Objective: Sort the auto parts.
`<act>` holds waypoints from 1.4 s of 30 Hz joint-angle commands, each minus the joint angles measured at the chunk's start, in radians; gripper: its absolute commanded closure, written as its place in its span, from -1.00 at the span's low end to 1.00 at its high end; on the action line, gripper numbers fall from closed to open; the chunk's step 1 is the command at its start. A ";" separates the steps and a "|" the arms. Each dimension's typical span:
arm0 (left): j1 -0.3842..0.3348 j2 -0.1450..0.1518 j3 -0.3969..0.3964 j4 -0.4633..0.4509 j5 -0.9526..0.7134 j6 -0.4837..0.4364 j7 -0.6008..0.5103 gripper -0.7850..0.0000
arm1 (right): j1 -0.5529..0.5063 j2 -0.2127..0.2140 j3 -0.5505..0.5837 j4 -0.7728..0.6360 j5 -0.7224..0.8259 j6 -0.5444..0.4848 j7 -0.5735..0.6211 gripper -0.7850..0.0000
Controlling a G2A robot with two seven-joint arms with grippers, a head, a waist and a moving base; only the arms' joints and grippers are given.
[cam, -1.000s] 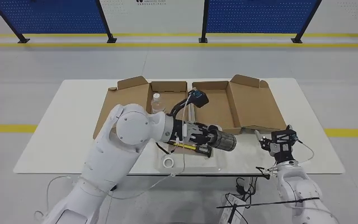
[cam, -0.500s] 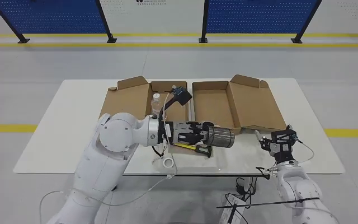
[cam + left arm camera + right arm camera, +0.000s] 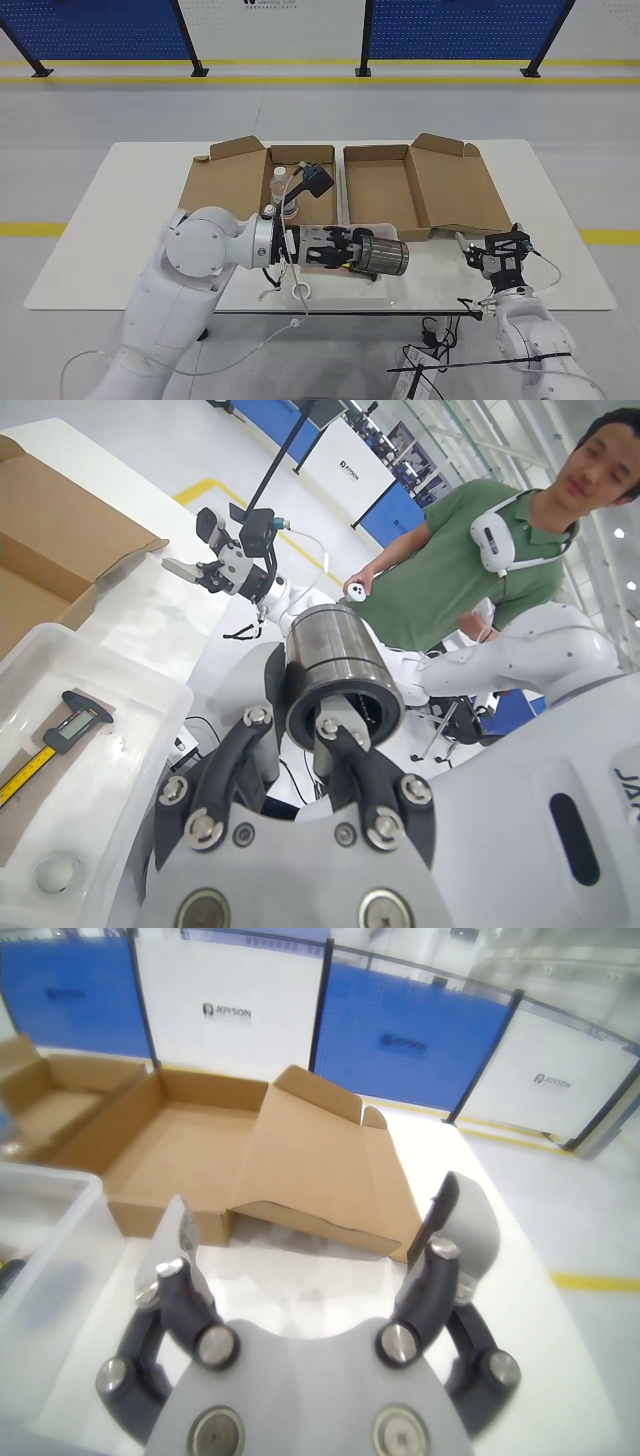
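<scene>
My left gripper [image 3: 352, 255] is shut on a dark metal cylinder [image 3: 384, 257] and holds it lying sideways above the clear plastic tray [image 3: 372, 229] near the table's front. In the left wrist view one finger [image 3: 336, 720] sits inside the bore of the cylinder [image 3: 340, 660] and the other presses its outer wall. A digital caliper [image 3: 70, 727] lies in the tray [image 3: 150, 687]. My right gripper [image 3: 468, 246] stands open and empty at the table's front right, its fingertips [image 3: 442, 1208] facing the right cardboard box [image 3: 200, 1143].
Two open cardboard boxes [image 3: 240, 185] [image 3: 382, 195] stand side by side at the back. A plastic bottle [image 3: 281, 186] is in the left one. A small white ring [image 3: 301, 290] lies near the table's front edge.
The left arm has swung leftward and turned, carrying the cylinder a little left and toward the front over the tray. The right arm has kept still.
</scene>
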 commanded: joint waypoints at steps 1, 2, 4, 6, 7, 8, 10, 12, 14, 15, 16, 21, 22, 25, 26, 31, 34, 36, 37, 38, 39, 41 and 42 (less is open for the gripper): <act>-0.003 0.002 0.002 0.001 -0.006 -0.002 0.000 1.00 | 0.000 0.000 0.000 0.000 0.000 0.000 0.000 -1.00; -0.005 0.003 0.002 0.003 -0.008 -0.003 0.002 1.00 | 0.000 0.000 0.000 0.000 0.000 0.000 0.000 -1.00; -0.009 0.006 0.005 0.004 -0.007 -0.003 -0.002 1.00 | 0.000 0.000 0.000 0.000 0.000 0.000 0.000 -1.00; -0.012 0.008 0.009 0.008 -0.001 0.000 -0.007 1.00 | 0.000 0.000 0.000 0.000 0.000 0.000 0.000 -1.00; -0.014 0.010 0.009 0.009 0.006 0.004 -0.011 1.00 | 0.000 0.000 0.000 0.000 0.000 0.000 0.000 -1.00; -0.015 0.011 0.009 0.008 0.005 0.006 -0.011 1.00 | 0.000 0.000 0.000 0.000 0.000 0.000 0.000 -1.00; -0.016 0.014 0.010 0.008 0.004 0.006 -0.011 1.00 | 0.000 0.000 0.000 0.000 0.000 0.000 0.000 -1.00; -0.018 0.016 0.012 0.007 0.000 0.004 -0.012 1.00 | 0.000 0.000 0.000 0.000 0.000 0.000 0.000 -1.00; -0.022 0.019 0.016 0.010 0.006 0.005 -0.018 1.00 | 0.000 0.000 0.000 0.000 0.000 0.000 0.000 -1.00; -0.025 0.020 0.019 0.014 0.010 0.006 -0.018 1.00 | 0.000 0.000 0.000 0.000 0.000 0.000 0.000 -1.00; -0.028 0.020 0.021 0.018 0.014 0.006 -0.013 1.00 | 0.000 0.000 0.000 0.000 0.000 0.000 0.000 -1.00; -0.068 0.022 0.055 0.045 0.080 0.019 -0.007 1.00 | 0.000 0.000 0.000 0.000 0.000 0.000 0.000 -1.00; -0.077 0.021 0.062 0.054 0.082 0.020 0.005 1.00 | 0.000 0.000 0.000 0.000 0.000 0.000 0.000 -1.00; -0.106 0.020 0.086 0.087 0.120 0.026 0.022 1.00 | 0.000 0.000 0.000 0.000 0.000 0.000 0.000 -1.00; -0.115 0.019 0.094 0.098 0.127 0.028 0.030 1.00 | 0.000 0.000 0.000 0.000 0.000 0.000 0.000 -1.00; -0.166 0.018 0.136 0.155 0.198 0.045 0.022 1.00 | 0.000 0.000 0.000 0.000 0.000 0.000 0.000 -1.00; -0.210 0.014 0.152 0.197 0.214 0.048 0.042 1.00 | 0.000 0.000 0.000 0.000 0.000 0.000 0.000 -1.00; -0.243 0.011 0.172 0.230 0.241 0.050 0.044 1.00 | 0.000 0.000 0.000 0.000 0.000 0.000 0.000 -1.00; -0.257 0.008 0.181 0.252 0.243 0.055 0.055 1.00 | 0.000 0.000 0.000 0.000 0.000 0.000 0.000 -1.00; -0.271 0.005 0.190 0.271 0.249 0.064 0.068 1.00 | 0.000 0.000 0.000 0.000 0.000 0.000 0.000 -1.00; -0.283 0.002 0.203 0.289 0.258 0.069 0.078 1.00 | 0.000 0.000 0.000 0.000 0.000 0.000 0.000 -1.00; -0.312 -0.002 0.235 0.326 0.313 0.094 0.074 1.00 | 0.000 0.000 0.000 0.000 0.000 0.000 0.000 -1.00; -0.324 -0.005 0.247 0.341 0.330 0.108 0.083 1.00 | 0.000 0.000 0.000 0.000 0.000 0.000 0.000 -1.00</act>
